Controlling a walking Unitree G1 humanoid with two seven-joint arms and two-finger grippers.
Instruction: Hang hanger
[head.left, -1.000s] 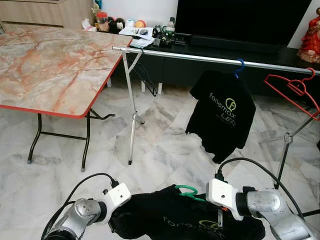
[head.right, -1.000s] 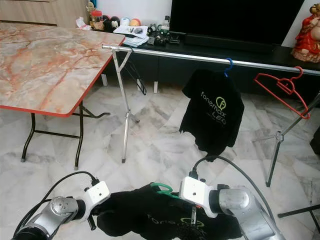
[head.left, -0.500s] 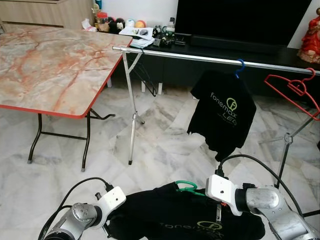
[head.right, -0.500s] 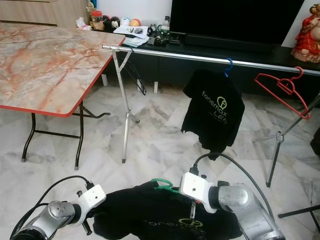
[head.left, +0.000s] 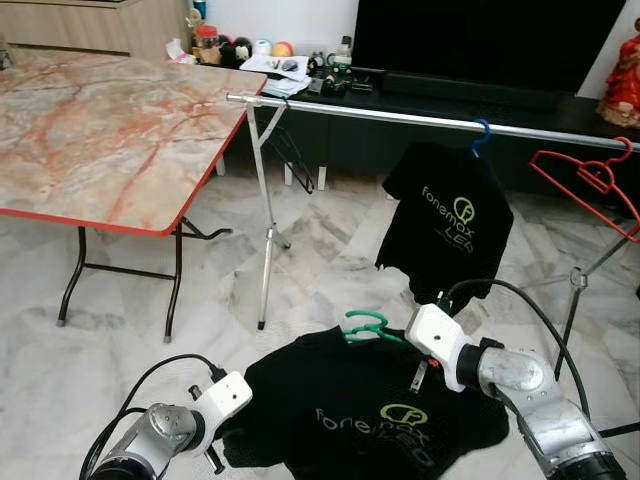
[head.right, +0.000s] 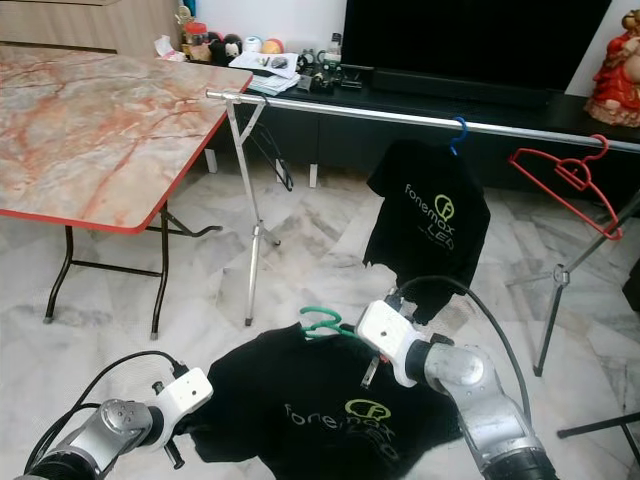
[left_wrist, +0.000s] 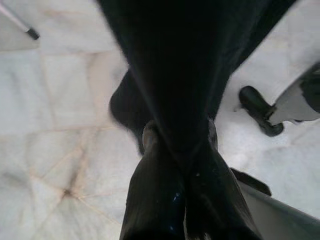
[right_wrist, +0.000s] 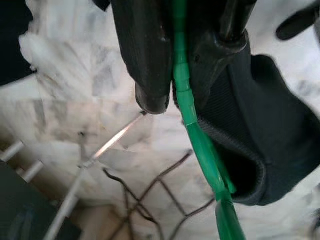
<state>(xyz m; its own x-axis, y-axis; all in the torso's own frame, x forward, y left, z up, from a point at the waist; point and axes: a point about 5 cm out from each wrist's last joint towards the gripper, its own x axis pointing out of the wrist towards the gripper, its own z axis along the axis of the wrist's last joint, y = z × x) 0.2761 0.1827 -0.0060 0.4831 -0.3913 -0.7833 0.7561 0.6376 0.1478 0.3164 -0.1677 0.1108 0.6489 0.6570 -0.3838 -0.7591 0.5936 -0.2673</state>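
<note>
The right end effector (right_wrist: 175, 95) was clamped on the green plastic hanger (head.left: 366, 326) carrying a black printed T-shirt (head.left: 370, 420), and had risen and swung forward since a second ago, so the shirt hung unfolded below it. The left end effector (left_wrist: 177, 145) still pinched the shirt's sleeve. The long silver clothes rail (head.left: 420, 120) lay well above and ahead; lifting seemed underway.

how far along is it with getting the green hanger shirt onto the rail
Done: the black shirt is on the green hanger, and another shirt already hangs on the rail. In hand: the right gripper is shut on the green hanger, the left gripper pinches the shirt's fabric, both well above the floor. Left: lifting it and hooking it over the rail.
</note>
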